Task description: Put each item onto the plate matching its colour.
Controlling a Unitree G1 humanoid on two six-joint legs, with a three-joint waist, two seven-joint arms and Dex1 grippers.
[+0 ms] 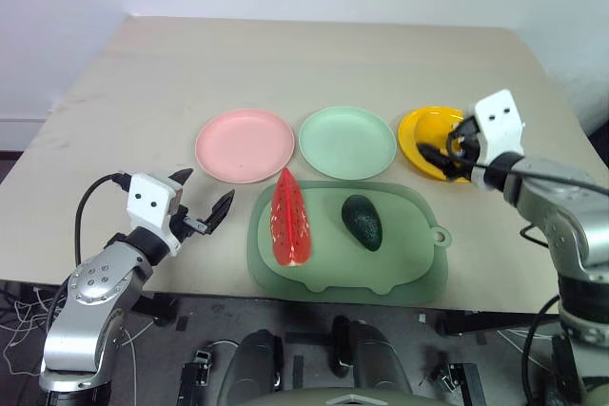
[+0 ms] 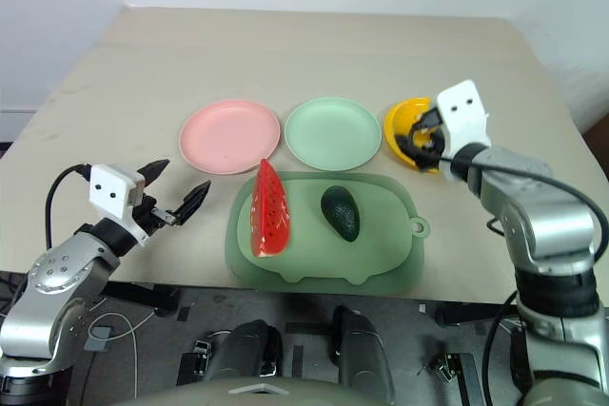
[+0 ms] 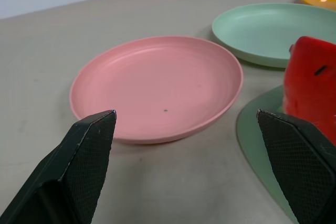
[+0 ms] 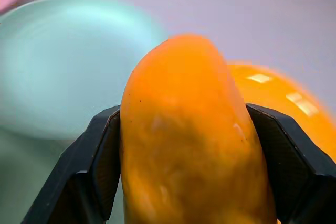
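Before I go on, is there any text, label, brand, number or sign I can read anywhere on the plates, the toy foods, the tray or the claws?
None: no readable text, number or brand in any view.
Pink plate, mint green plate, yellow plate: plain.
Watermelon wedge, avocado, yellow fruit, green tray: unmarked.
White housings above the left claw and right claw: two dark dots each, no lettering.
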